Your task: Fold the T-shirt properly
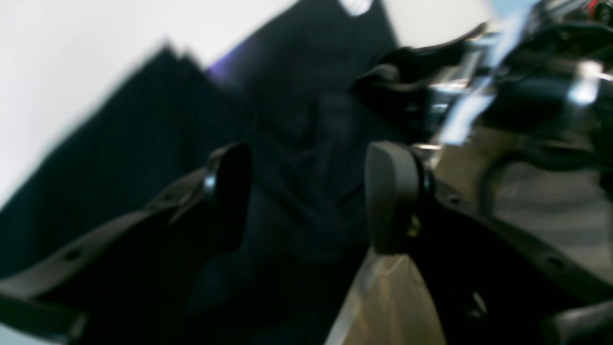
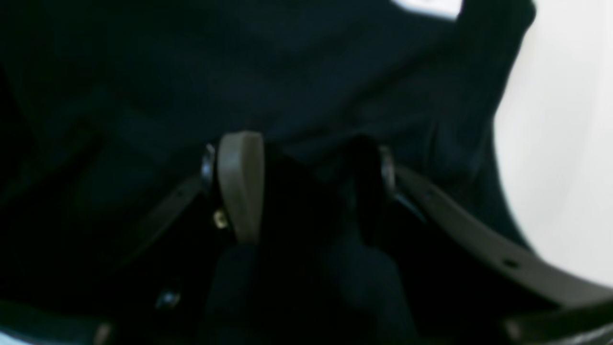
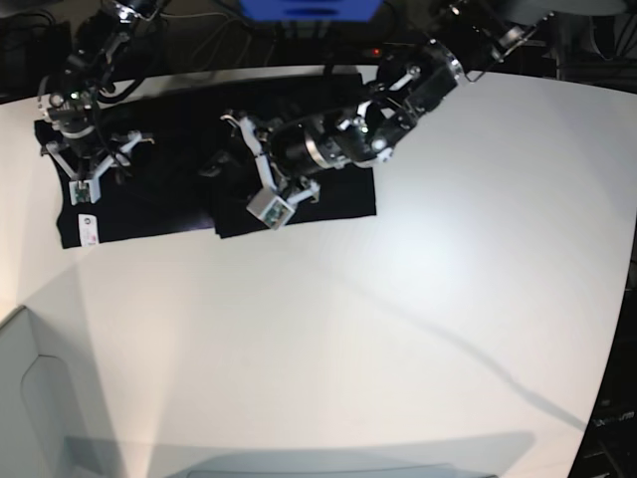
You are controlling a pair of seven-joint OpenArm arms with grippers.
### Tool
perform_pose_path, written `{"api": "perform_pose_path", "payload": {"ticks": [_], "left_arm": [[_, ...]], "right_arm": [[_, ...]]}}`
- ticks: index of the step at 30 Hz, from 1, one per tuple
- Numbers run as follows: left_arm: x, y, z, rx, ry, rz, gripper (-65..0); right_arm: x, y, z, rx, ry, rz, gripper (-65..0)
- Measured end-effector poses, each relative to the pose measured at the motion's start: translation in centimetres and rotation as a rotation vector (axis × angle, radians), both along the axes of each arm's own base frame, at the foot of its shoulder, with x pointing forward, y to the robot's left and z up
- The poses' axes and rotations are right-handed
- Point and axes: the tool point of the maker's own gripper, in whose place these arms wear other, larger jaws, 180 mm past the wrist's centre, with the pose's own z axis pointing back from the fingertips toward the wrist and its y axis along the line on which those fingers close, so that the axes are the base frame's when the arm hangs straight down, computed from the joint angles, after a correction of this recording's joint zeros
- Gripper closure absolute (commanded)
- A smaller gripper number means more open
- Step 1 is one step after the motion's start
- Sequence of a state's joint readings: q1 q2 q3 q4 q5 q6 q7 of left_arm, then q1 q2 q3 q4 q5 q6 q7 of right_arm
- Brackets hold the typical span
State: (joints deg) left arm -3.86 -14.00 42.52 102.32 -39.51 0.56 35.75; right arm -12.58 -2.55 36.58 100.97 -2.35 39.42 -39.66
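The black T-shirt (image 3: pixel 169 194) lies partly folded at the far left of the white table (image 3: pixel 398 299). A small white label (image 3: pixel 87 232) shows near its front left corner. My left gripper (image 3: pixel 221 144) hovers over the middle of the shirt. In the left wrist view the left gripper (image 1: pixel 311 148) is open, with folded black cloth (image 1: pixel 158 124) and a thin purple edge (image 1: pixel 220 72) below it. My right gripper (image 3: pixel 95 164) is over the shirt's left end. Seen from the right wrist, the right gripper (image 2: pixel 302 139) has its fingers apart well above dark cloth (image 2: pixel 287 72).
Bare white tabletop stretches to the front and right of the shirt. Cables and dark equipment (image 3: pixel 299 30) crowd the table's far edge. A blue box (image 3: pixel 309 8) stands behind it. The left arm's links (image 3: pixel 418 85) reach in from the upper right.
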Motion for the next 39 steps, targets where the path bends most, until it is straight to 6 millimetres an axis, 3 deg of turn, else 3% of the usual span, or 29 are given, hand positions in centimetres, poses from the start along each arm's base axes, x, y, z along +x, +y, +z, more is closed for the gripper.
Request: {"api": "perform_pose_path", "payload": {"ticks": [2, 5, 10, 12, 15, 18, 21, 27, 31, 35, 39], "left_arm": [[0.3, 1.4, 0.7, 0.009, -0.029, 0.0, -36.6], [1.9, 5.1, -0.3, 0.071, -0.042, 0.069, -36.6], [2.8, 12.2, -2.8, 0.167, 0.009, 0.226, -36.6], [3.9, 16.1, -2.8, 0.201, 0.004, 0.332, -36.6], [5.9, 21.1, -1.4, 0.2, -0.032, 0.504, -36.6], [6.7, 24.7, -1.0, 0.215, -0.037, 0.613, -36.6], [6.9, 25.2, -1.0, 0.204, -0.033, 0.649, -36.6], [5.9, 24.4, -2.5, 0.183, 0.027, 0.65, -36.6], [5.6, 24.3, -3.0, 0.183, 0.042, 0.654, -36.6], [5.4, 24.4, -3.1, 0.187, 0.045, 0.654, -36.6], [5.5, 24.4, -3.1, 0.188, 0.044, 0.654, -36.6]], "right_arm": [[0.3, -0.1, 0.5, -0.008, -0.013, 0.001, -31.0], [0.9, -0.6, 2.2, -0.045, -0.051, -0.001, -31.1], [2.7, -0.2, 6.1, -0.089, -0.159, 0.016, -31.2], [3.0, 0.0, 7.2, -0.103, -0.19, 0.013, -32.7], [3.1, 1.8, 7.3, -0.071, -0.201, 0.023, -34.6], [3.3, 3.3, 7.1, -0.045, -0.209, 0.061, -34.7], [2.9, 2.2, 7.0, -0.052, -0.203, 0.027, -34.8], [3.3, -3.4, 6.4, -0.074, -0.2, -0.092, -41.4], [2.3, -5.4, 2.7, -0.031, -0.096, -0.14, -41.9], [1.9, -8.0, 1.1, -0.026, -0.051, -0.176, -41.9], [1.1, -8.6, -0.6, -0.005, -0.001, -0.185, -41.9]]}}
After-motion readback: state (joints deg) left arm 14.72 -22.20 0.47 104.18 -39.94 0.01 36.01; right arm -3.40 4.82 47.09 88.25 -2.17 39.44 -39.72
